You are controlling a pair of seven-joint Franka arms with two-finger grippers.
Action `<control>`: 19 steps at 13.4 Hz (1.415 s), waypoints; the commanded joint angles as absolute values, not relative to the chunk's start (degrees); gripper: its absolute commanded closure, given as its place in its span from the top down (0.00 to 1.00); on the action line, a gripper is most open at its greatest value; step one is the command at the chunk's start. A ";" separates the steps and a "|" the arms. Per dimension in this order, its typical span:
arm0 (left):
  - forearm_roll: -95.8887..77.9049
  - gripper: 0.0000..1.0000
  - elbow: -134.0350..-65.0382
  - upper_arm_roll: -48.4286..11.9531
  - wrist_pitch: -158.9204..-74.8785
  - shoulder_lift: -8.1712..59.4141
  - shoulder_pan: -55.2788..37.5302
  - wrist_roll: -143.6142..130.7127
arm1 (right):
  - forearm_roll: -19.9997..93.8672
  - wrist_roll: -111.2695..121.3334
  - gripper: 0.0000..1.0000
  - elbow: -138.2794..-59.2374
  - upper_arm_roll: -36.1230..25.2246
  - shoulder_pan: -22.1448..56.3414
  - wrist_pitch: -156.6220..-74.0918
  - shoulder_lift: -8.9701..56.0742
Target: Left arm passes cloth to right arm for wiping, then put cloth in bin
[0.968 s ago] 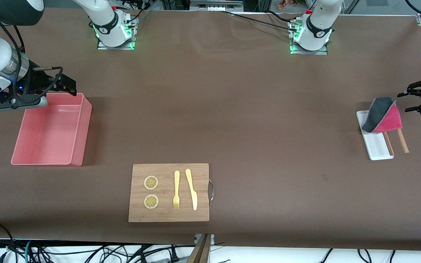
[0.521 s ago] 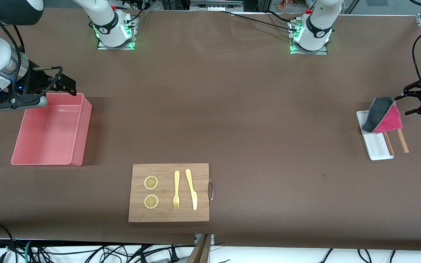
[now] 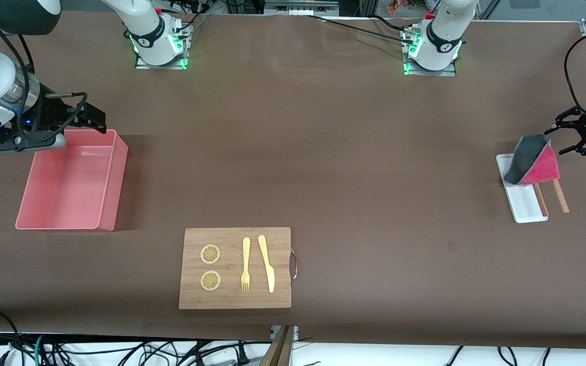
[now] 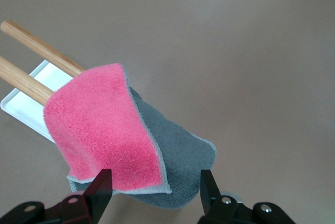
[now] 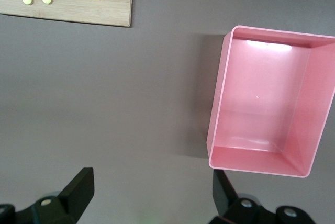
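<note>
The cloth (image 3: 532, 161), magenta-pink on one face and dark grey on the other, is draped over two wooden sticks (image 3: 560, 196) that lean on a small white tray (image 3: 524, 206) at the left arm's end of the table. My left gripper (image 3: 556, 138) is open beside the cloth's raised corner. In the left wrist view the cloth (image 4: 102, 130) lies just ahead of the open left gripper (image 4: 155, 179), between the lines of its fingers. My right gripper (image 3: 98, 120) is open and empty, waiting over the farther edge of the light pink bin (image 3: 115, 188). The bin (image 5: 219, 114) is empty.
A wooden cutting board (image 3: 282, 244) lies near the front edge with two lemon slices (image 3: 210, 254), a yellow fork (image 3: 245, 264) and a yellow knife (image 3: 267, 262) on it. The board's corner shows in the right wrist view (image 5: 118, 4).
My left gripper has moved a little closer to the cloth's raised corner and turned slightly. The cloth and the right arm have not moved.
</note>
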State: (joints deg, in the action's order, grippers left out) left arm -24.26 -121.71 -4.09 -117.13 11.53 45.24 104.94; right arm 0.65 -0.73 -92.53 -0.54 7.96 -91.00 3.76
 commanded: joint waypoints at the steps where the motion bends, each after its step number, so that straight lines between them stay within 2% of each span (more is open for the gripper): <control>1: -25.84 0.66 -123.40 -4.66 -118.56 10.37 45.70 107.84 | 0.53 -0.70 1.00 -91.49 0.00 7.56 -90.00 3.69; 6: -25.93 0.45 -122.96 -4.57 -119.00 10.89 45.70 109.16 | 0.62 -0.62 1.00 -91.32 0.00 7.56 -90.00 3.69; 7: -25.84 0.36 -122.96 -4.57 -119.00 11.07 45.70 109.16 | 0.62 -0.70 1.00 -91.32 0.00 7.56 -90.00 3.69; 10: -25.67 0.32 -122.96 -4.57 -119.00 11.69 45.70 109.25 | 0.70 -0.70 1.00 -91.32 0.00 7.56 -90.00 3.69; 11: -25.49 0.26 -122.78 -4.57 -118.92 11.60 45.70 109.25 | 0.70 -0.70 1.00 -91.32 0.00 7.56 -90.00 3.69; 12: -25.49 0.25 -122.70 -4.57 -118.65 11.60 45.70 109.25 | 0.70 -0.79 1.00 -91.32 0.00 7.56 -90.00 3.69; 15: -25.23 0.07 -122.52 -4.66 -118.13 11.34 45.70 109.25 | 0.70 -0.70 1.00 -91.32 0.00 7.56 -90.00 3.69; 17: -25.14 0.00 -121.82 -4.66 -116.82 11.16 45.70 109.16 | 0.70 -0.70 1.00 -91.32 0.00 7.56 -90.00 3.69; 19: -25.14 0.00 -120.77 -4.66 -115.58 11.07 45.62 109.07 | 0.70 -0.70 1.00 -91.32 0.00 7.56 -90.00 3.69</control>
